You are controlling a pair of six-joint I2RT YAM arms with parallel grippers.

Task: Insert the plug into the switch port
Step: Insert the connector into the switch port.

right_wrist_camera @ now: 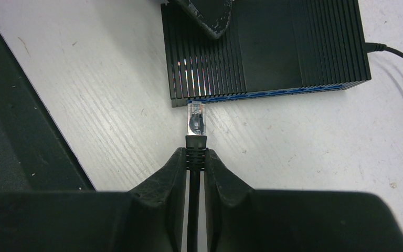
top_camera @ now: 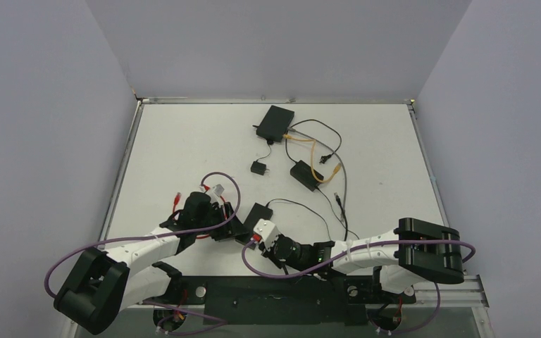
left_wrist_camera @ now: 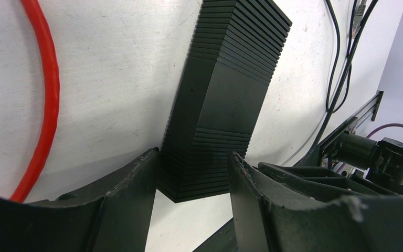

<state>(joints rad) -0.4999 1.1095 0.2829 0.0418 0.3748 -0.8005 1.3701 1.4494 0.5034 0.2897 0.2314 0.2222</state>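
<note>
The table (top_camera: 183, 141) is a white, lightly scuffed board. Plain pale grey walls (top_camera: 42, 105) close it in on the left, right and far sides. Small black boxes and loose black and yellow leads lie toward the far middle. A red cable (left_wrist_camera: 50, 94) curves across the surface on the left.

The switch (right_wrist_camera: 273, 47), a black ribbed box, lies flat in the near middle of the table, between the two arms. A thin black cord (right_wrist_camera: 399, 52) leaves its right end. The left gripper (left_wrist_camera: 194, 168) straddles the left end of the switch, its two fingers on opposite sides, not yet closed on it.

The right gripper (right_wrist_camera: 195, 155) reaches in from the near right, its fingers clenched on the black boot of the plug (right_wrist_camera: 195, 118), with the cable running back between them. The clear tip of the plug points away from the gripper and meets the near face of the switch close to its left end. Most of the clear body shows outside. Whether the tip has entered a port cannot be told.
</note>
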